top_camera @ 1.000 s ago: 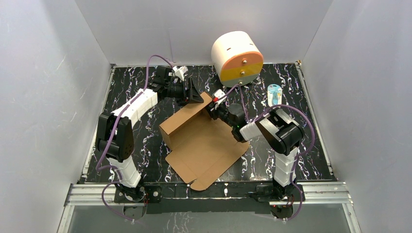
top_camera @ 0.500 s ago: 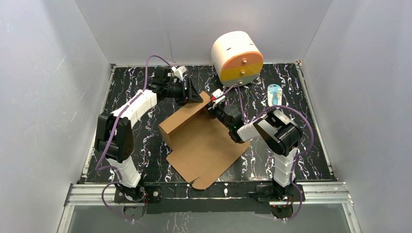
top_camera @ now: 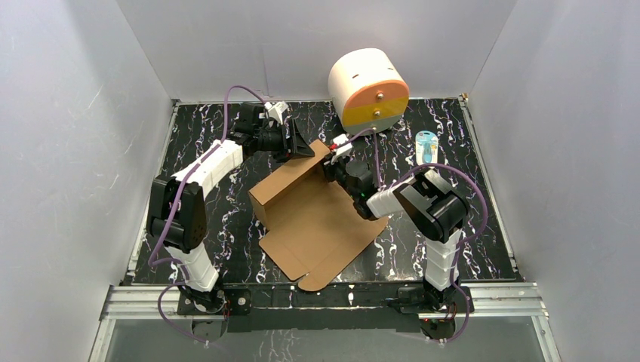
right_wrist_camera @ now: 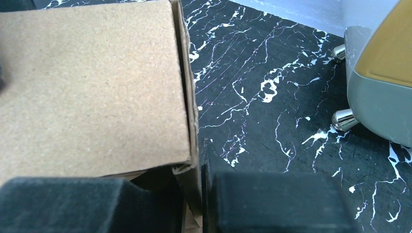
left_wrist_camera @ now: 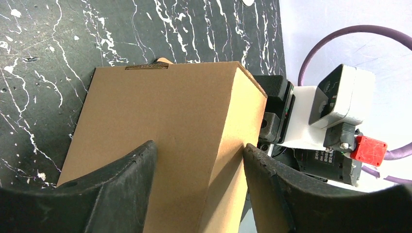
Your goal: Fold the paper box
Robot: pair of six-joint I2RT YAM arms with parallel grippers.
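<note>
The paper box (top_camera: 317,219) is brown cardboard, partly folded, lying open in the middle of the black marbled table. One long wall stands up along its far-left side. My left gripper (top_camera: 304,148) clasps the far end of that wall. In the left wrist view its gripper (left_wrist_camera: 199,145) has both fingers pressed against the cardboard (left_wrist_camera: 165,121). My right gripper (top_camera: 334,167) is at the box's far-right corner. In the right wrist view the gripper (right_wrist_camera: 187,187) pinches a thin upright side flap beside the folded wall (right_wrist_camera: 87,87).
A white cylinder with an orange-yellow face (top_camera: 367,90) stands on metal feet at the back, close behind the right gripper, and shows in the right wrist view (right_wrist_camera: 384,73). A small blue object (top_camera: 426,145) lies at the back right. White walls enclose the table.
The right gripper has moved slightly toward the far side with the flap, and the box's near corner has shifted a little with it. The left gripper has held still.
</note>
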